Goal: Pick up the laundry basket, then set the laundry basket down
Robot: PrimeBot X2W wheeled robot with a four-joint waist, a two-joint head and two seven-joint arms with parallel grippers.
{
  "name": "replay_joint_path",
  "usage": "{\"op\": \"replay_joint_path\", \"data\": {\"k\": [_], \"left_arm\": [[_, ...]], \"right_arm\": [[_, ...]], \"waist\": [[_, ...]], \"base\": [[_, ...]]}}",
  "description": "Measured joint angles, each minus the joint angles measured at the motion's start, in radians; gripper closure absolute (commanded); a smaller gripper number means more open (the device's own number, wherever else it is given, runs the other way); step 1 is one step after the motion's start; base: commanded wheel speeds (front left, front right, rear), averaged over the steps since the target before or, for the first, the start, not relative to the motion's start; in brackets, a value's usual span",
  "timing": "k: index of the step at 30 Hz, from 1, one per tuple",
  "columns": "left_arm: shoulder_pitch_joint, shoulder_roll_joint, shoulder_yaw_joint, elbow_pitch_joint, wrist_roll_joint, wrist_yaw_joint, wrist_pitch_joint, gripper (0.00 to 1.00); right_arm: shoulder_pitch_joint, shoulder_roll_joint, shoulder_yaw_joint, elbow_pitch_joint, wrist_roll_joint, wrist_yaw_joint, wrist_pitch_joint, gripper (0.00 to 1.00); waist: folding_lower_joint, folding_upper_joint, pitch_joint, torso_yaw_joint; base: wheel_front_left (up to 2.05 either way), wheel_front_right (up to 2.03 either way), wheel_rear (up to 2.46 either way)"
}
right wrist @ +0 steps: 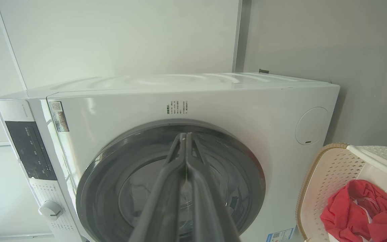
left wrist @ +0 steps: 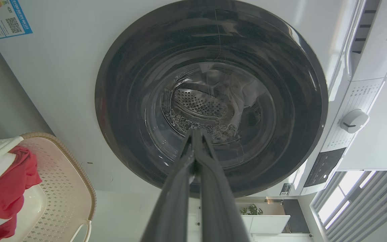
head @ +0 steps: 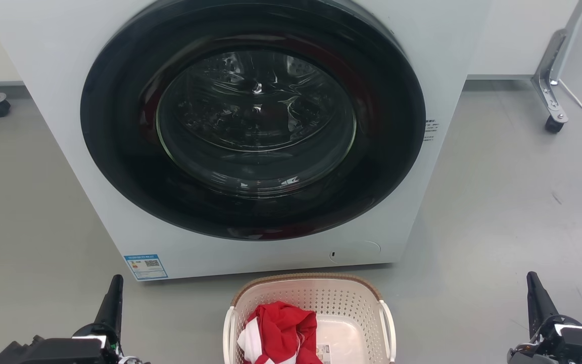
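The basket (head: 344, 298) stands upright on the floor (head: 498, 202) just before the washer (head: 452, 50), mouth up, between the two grippers and apart from both. One brown-rimmed side faces the washer, with the handles (head: 389, 323) to left and right. Its near part is cut off, so its long axis cannot be told. A red and white cloth (head: 283, 328) lies inside. The left gripper (head: 116, 283) and right gripper (head: 533, 280) hold nothing, fingers pressed together.

A white front-loading washer (head: 253, 121) is standing on the grey floor (head: 503, 212) against a pale wall (right wrist: 113, 37); daylight is coming through a slatted window (left wrist: 344, 201).
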Motion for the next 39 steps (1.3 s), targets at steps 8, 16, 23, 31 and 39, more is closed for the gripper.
{"op": "replay_joint_path", "data": {"k": [8, 16, 23, 31, 39], "left_arm": [[0.0, 0.0, 0.0, 0.0, -0.001, 0.0, 0.0, 1.0], [0.0, 0.0, 0.0, 0.001, -0.001, 0.0, 0.0, 1.0], [0.0, 0.0, 0.0, 0.001, -0.001, 0.0, 0.0, 1.0], [0.0, 0.0, 0.0, 0.002, -0.001, 0.0, 0.0, 1.0], [0.0, 0.0, 0.0, 0.002, -0.001, 0.0, 0.0, 1.0]], "right_arm": [[0.0, 0.0, 0.0, 0.0, 0.0, 0.0, 0.0, 1.0], [0.0, 0.0, 0.0, 0.0, 0.0, 0.0, 0.0, 1.0], [0.0, 0.0, 0.0, 0.0, 0.0, 0.0, 0.0, 1.0], [0.0, 0.0, 0.0, 0.0, 0.0, 0.0, 0.0, 1.0], [0.0, 0.0, 0.0, 0.0, 0.0, 0.0, 0.0, 1.0]], "waist": [[0.0, 0.0, 0.0, 0.0], [0.0, 0.0, 0.0, 0.0], [0.0, 0.0, 0.0, 0.0], [0.0, 0.0, 0.0, 0.0], [0.0, 0.0, 0.0, 0.0]], "base": [[0.0, 0.0, 0.0], [0.0, 0.0, 0.0], [0.0, 0.0, 0.0], [0.0, 0.0, 0.0], [0.0, 0.0, 0.0]]}}
